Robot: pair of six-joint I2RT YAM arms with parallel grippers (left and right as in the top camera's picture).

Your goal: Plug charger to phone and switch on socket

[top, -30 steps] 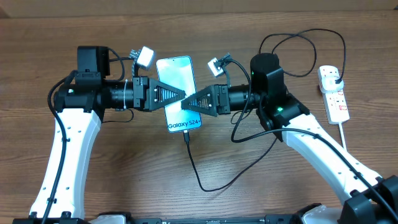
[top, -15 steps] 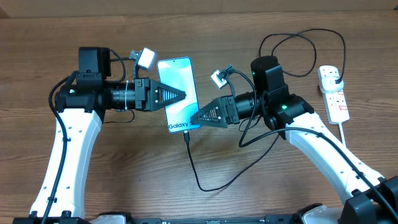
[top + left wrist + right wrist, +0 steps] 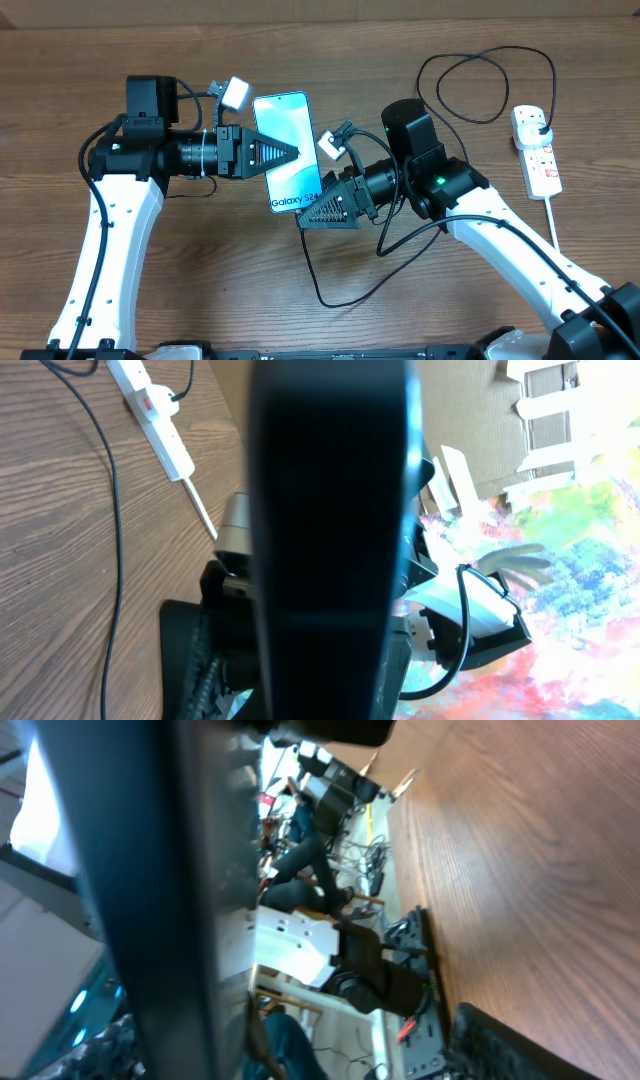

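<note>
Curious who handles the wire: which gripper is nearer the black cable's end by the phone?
Right. The right gripper is at the cable end below the phone; the left gripper is farther, over the phone's middle.

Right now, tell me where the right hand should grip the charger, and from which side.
Grip the charger at its end by the phone's lower short edge, coming from the right, where the right hand sits. There the cable runs roughly along the phone's long axis; its tip is hidden under the hand.
</note>
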